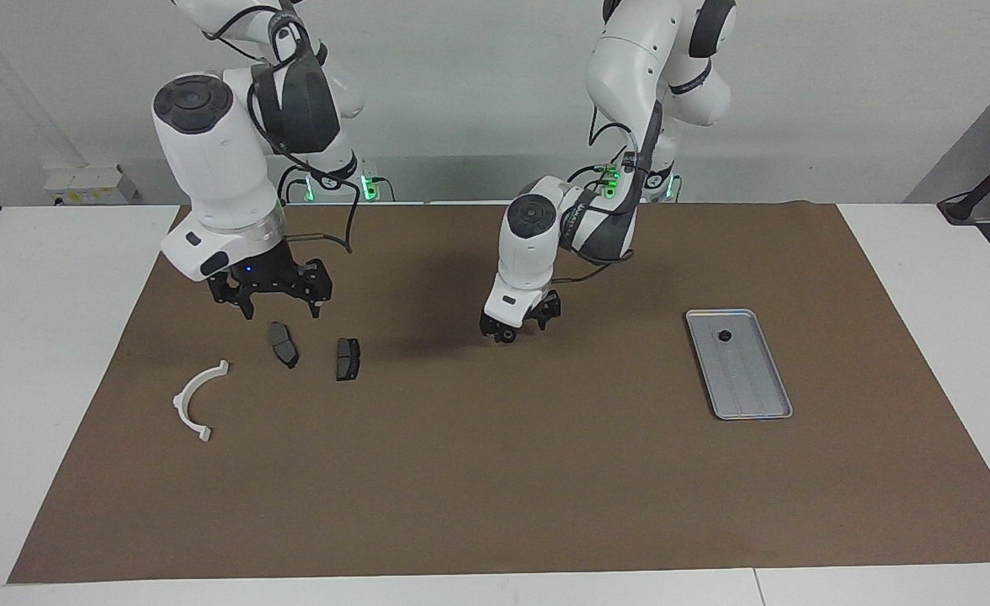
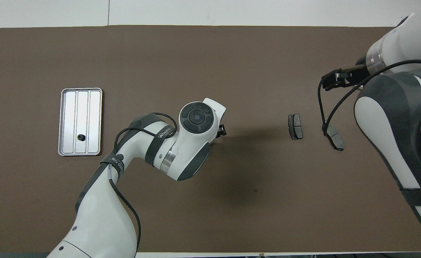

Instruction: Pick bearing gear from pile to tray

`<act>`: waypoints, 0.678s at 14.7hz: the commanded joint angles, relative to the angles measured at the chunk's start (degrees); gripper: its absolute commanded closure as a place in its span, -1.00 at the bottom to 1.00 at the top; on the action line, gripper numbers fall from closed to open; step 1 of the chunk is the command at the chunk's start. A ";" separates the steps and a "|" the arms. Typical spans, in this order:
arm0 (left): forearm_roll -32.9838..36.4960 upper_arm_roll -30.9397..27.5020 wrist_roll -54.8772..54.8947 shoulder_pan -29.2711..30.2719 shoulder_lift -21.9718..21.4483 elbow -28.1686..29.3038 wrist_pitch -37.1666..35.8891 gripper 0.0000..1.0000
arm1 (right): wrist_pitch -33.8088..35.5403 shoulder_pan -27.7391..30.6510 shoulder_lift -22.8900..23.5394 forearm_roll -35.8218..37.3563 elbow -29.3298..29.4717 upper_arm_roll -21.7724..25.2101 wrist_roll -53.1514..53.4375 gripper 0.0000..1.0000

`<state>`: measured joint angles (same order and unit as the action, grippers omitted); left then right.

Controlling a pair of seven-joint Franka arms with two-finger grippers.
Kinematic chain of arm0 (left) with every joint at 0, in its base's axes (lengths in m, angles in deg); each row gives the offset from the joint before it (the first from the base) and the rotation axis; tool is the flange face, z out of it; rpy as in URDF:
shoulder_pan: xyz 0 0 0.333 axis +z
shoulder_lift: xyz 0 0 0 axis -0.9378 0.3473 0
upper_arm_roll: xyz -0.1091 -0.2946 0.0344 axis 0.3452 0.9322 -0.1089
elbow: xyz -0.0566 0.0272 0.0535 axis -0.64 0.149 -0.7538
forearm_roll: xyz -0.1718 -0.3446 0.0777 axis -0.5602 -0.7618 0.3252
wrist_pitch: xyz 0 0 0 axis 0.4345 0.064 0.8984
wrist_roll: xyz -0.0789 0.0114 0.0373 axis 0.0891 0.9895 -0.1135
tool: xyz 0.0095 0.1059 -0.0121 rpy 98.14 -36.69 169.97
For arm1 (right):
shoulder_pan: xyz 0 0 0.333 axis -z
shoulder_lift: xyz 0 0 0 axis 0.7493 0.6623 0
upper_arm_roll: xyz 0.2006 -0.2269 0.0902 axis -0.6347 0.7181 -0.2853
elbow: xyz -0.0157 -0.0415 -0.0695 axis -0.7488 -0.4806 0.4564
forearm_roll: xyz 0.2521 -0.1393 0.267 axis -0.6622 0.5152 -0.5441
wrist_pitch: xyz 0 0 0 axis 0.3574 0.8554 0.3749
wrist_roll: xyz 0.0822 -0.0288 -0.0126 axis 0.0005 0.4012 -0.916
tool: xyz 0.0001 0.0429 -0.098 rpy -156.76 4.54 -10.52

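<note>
Right tool (image 1: 279, 310) hangs at the upper left of the facing view, its two fingers spread apart and empty, raised over the brown mat (image 1: 495, 488) that covers most of the white counter (image 1: 40, 337). It is well above one brake pad and is not touching it.

Below it, toward the lower left of that view, the white half-ring (image 1: 180, 404) lies flat on the mat, well apart from the tool. In the overhead view the right arm hides it.

A little further along come the two dark grey brake pads (image 1: 284, 344) (image 1: 348, 358), lying flat side by side with a gap between them. In the overhead view they sit at the middle right of the frame (image 2: 334, 138) (image 2: 295, 126).

Near the centre of the facing view, the left tool (image 1: 512, 326) is down low at the mat, its fingers standing apart. A small black round piece (image 1: 506, 336) sits on the mat between them. I cannot tell whether either finger touches it. From overhead, the left arm's wrist covers both the tool tips and the piece.

At the middle right of the facing view lies the silver tray (image 1: 752, 383), flat on the mat and well apart from both tools. One small black gear (image 1: 724, 336) rests in it, at the end nearer the robots. In the overhead view the tray (image 2: 88, 107) is at the middle left, with the gear (image 2: 80, 137) in its lower part.
</note>
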<state>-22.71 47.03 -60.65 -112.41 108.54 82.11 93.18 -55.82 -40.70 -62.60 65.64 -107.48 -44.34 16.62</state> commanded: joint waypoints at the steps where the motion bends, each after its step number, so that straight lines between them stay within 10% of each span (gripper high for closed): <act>1: -1.70 -0.70 0.70 -1.47 -0.98 2.44 3.57 -1.00 | 0.37 -9.12 -2.11 -4.29 -1.25 11.38 -3.60 -1.00; 10: -1.61 -0.97 0.79 -2.18 -1.24 5.61 6.23 -1.00 | 0.63 -10.29 -2.20 -5.35 -1.60 14.14 -6.33 -1.00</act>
<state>-23.08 47.09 -60.65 -113.75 108.54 85.51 98.20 -55.79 -51.10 -63.84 61.95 -108.23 -30.57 12.76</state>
